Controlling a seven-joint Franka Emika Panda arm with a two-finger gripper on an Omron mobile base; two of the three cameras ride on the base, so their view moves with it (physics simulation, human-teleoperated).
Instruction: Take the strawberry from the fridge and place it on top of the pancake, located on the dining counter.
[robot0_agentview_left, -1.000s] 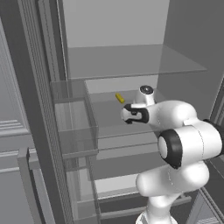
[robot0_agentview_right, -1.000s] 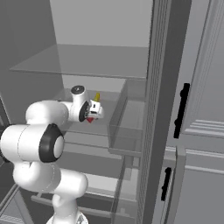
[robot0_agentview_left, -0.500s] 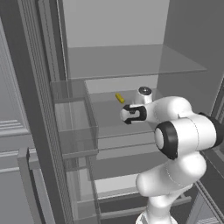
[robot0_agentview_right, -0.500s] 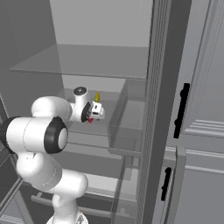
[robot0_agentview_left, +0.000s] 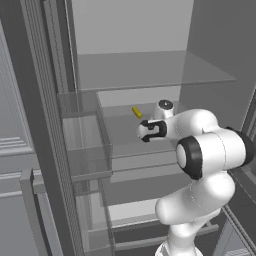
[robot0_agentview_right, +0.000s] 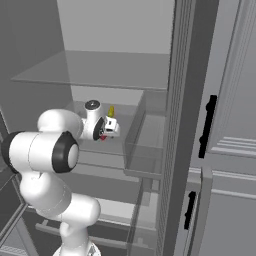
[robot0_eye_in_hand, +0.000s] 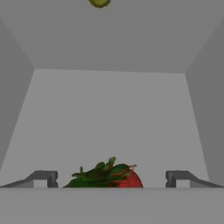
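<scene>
hand view shows the gripper (robot0_eye_in_hand: 111, 179) wide open, a finger each side of the strawberry (robot0_eye_in_hand: 114, 178), ready to pinch it.

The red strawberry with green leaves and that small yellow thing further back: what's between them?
Nothing. In the hand view, bare pale grey shelf floor runs from the strawberry to the small yellow item.

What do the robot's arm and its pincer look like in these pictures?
The arm is made of glossy white rounded segments with black rings and black round caps at the joints. Near the wrist stands a short white cylinder with a dark, ringed top. The hand is a small white block with black parts. The pincer has two small dark grey fingertips with flat, squared ends. I see no cables or markings.
</scene>
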